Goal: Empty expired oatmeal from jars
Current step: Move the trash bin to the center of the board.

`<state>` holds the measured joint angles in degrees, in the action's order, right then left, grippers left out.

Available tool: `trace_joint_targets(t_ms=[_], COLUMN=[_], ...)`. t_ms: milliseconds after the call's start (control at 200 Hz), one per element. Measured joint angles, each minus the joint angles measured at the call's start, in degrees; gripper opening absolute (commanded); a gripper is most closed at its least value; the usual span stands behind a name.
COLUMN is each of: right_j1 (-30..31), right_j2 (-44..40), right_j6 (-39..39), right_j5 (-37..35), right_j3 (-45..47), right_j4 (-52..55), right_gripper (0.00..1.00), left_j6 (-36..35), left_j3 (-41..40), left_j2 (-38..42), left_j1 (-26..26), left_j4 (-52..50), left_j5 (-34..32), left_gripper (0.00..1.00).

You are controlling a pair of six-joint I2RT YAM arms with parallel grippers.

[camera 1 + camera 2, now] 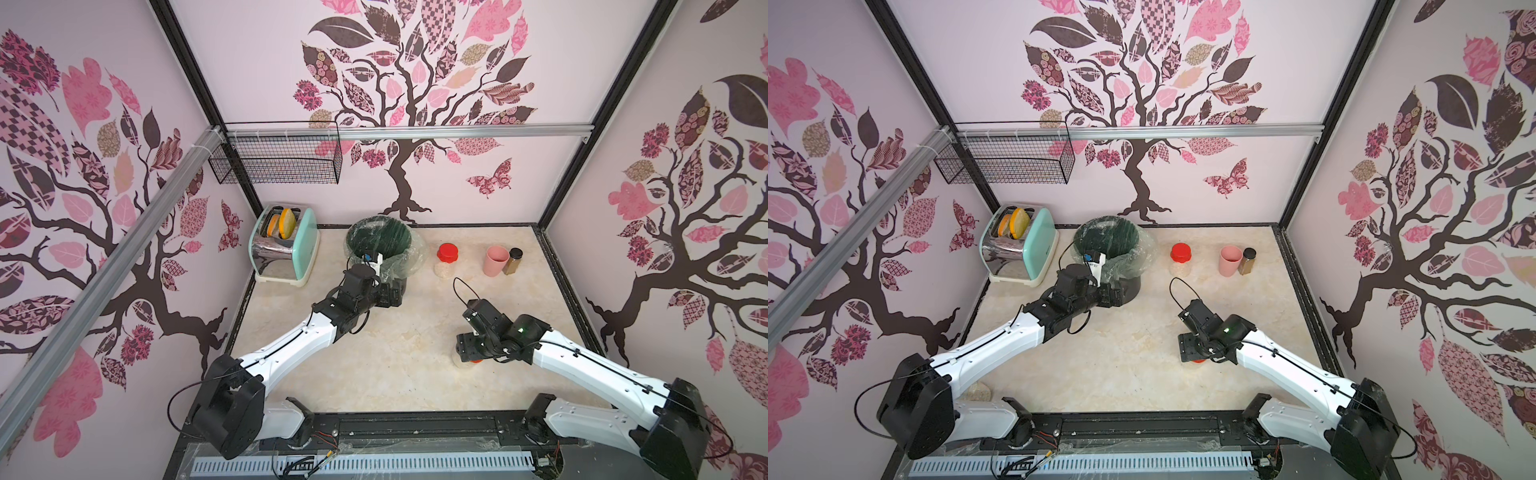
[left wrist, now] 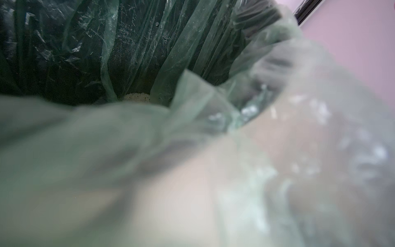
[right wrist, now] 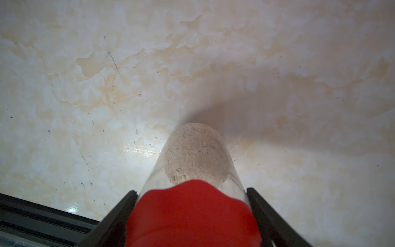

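Right claw [image 3: 192, 191]: clenched on the clear round jar with red screw lid [image 3: 193, 171], with black fingers [image 3: 119, 213] against its walls.
Jar: base on the beige marbled table [image 3: 85, 85], front right; pale beige flaky oatmeal [image 3: 192, 149] inside.
Left claw [image 1: 395, 293]: spread wide, at the dark bin lined with green see-through plastic [image 1: 382, 245].
Second red-lidded jar [image 1: 446, 259]: beside the bin, at the back.

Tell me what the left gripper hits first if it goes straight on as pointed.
Probably the translucent green plastic bag folded over the rim of the dark round bin; the left gripper points into it. The wrist view is blurred, so it may already touch.
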<state>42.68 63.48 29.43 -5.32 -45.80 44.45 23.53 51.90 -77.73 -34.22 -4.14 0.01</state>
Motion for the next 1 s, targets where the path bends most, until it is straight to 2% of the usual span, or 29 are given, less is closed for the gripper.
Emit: trace_joint_targets(t_ms=[220,475,560,645,840,1000], right_j1=[0.00,0.00,0.00,-0.11,-1.20,-2.36], right_j2=[0.94,1.88,1.88,1.88,1.25,1.09], right_j6=[-2.97,-6.05,-7.23,-8.68,-11.34,-12.28], right_j5=[1.25,3.87,5.64,7.80,13.11,18.43], right_j3=[0.00,-2.29,-3.89,-5.46,-8.74,-11.54], right_j4=[-2.23,-2.54,-2.78,-3.23,-3.37,-2.67], right_gripper=[0.74,0.74,0.74,0.74,0.74,0.74], left_j6=[-1.70,-8.98,-11.39,-12.44,-15.91,-18.25], left_j3=[2.05,-4.04,-6.99,-11.37,-20.74,-27.47], left_j2=[0.24,13.88,19.26,23.96,27.02,33.57], left_j1=[-0.79,-8.22,-10.14,-14.16,-24.61,-26.05], left_j4=[-0.15,-5.18,-5.27,-3.41,1.60,5.73], left_j5=[-2.56,-7.54,-8.09,-8.90,-11.47,-11.65], left_gripper=[0.98,0.98,0.98,0.98,0.98,0.98])
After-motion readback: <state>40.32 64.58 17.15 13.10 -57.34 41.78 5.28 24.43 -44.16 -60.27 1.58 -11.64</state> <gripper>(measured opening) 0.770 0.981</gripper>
